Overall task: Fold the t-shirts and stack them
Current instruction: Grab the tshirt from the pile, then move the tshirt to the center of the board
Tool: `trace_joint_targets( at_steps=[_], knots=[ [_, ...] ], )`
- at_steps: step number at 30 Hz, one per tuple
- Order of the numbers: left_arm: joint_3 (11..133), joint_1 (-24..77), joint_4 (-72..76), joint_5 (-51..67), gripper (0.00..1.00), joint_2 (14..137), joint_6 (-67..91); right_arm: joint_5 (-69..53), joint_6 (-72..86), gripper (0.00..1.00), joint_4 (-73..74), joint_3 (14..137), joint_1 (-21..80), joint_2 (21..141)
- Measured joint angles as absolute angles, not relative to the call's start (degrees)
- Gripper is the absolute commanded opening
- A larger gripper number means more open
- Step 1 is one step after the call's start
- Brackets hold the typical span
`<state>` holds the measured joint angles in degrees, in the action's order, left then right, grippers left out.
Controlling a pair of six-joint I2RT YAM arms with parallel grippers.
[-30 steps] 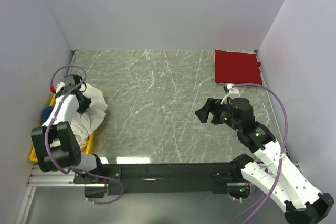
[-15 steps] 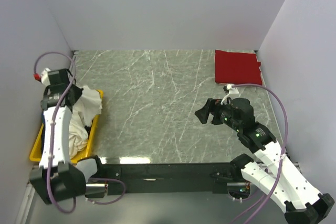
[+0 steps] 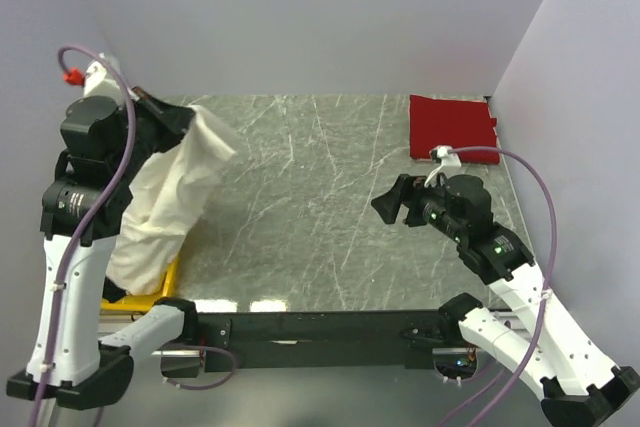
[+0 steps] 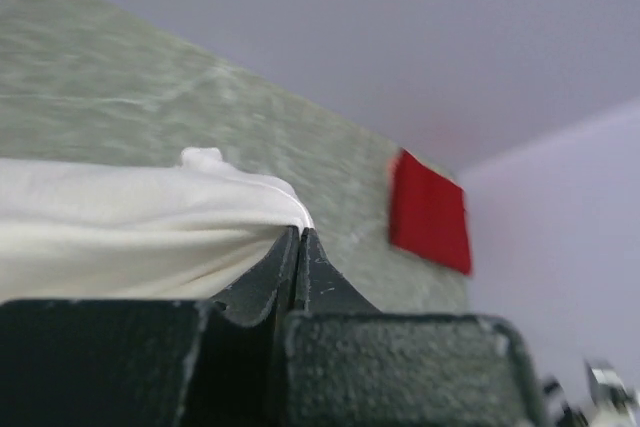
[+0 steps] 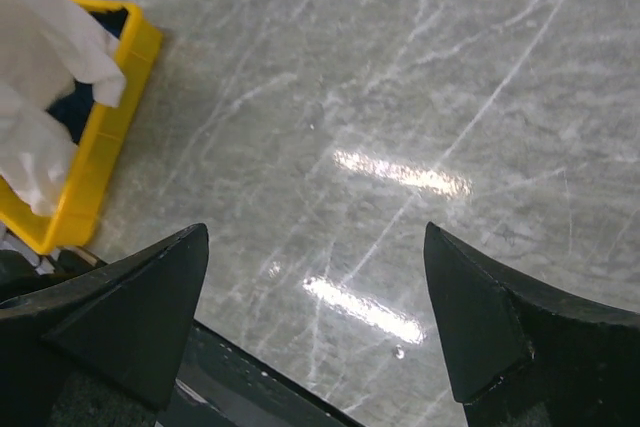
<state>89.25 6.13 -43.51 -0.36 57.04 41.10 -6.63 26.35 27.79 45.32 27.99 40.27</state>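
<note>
My left gripper (image 3: 190, 115) is raised high at the table's left side and is shut on the cream-white t-shirt (image 3: 168, 202), which hangs from it in a long drape down into the yellow tray (image 3: 150, 292). In the left wrist view the closed jaws pinch the white cloth (image 4: 140, 227) at the gripper (image 4: 299, 232) tips. A folded red t-shirt (image 3: 452, 126) lies flat at the far right corner, and shows as the red t-shirt (image 4: 428, 212) in the left wrist view. My right gripper (image 3: 385, 209) hovers open over the table's right half; its gripper (image 5: 315, 282) jaws are spread with nothing between them.
The yellow tray (image 5: 95, 162) sits at the left edge with white cloth (image 5: 45, 97) in it and something dark beneath. White walls close in the table at the back and on both sides. The arms' black base rail (image 3: 320, 327) runs along the near edge.
The left gripper closed on the white t-shirt in the tray, then rose and swung back and right, pulling the shirt up out of the tray. The right arm barely shifted.
</note>
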Motion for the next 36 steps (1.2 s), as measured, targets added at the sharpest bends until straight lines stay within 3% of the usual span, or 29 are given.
trace_joint_targets(
  at_steps=[7,15,22,31,32,33,36],
  knots=[
    [94.48,25.28,-42.81,-2.96,0.00,61.54,42.00,-6.46,27.05,0.94,28.47,50.68,27.99,40.64],
    [87.92,46.35,-34.96,-10.41,0.01,71.42,44.45,-5.26,28.64,0.94,28.93,51.55,27.99,40.34],
    [87.74,50.72,-27.22,-8.45,0.00,92.05,46.02,-5.48,31.31,0.94,28.34,46.22,27.99,37.74],
    [115.77,50.09,-27.31,-3.16,0.01,121.75,46.22,-9.08,36.42,0.94,23.14,32.47,28.01,35.27],
    [118.54,49.78,-26.87,-2.20,0.04,123.50,46.24,-9.26,36.75,0.94,22.74,31.20,28.01,35.35],
    [120.86,49.36,-26.50,-1.08,0.16,124.81,46.26,-9.30,37.08,0.94,22.48,30.24,28.01,35.48],
    [123.22,47.81,-25.12,1.67,0.36,125.89,46.35,-9.30,37.69,0.94,20.91,28.49,28.01,36.38]
  ],
)
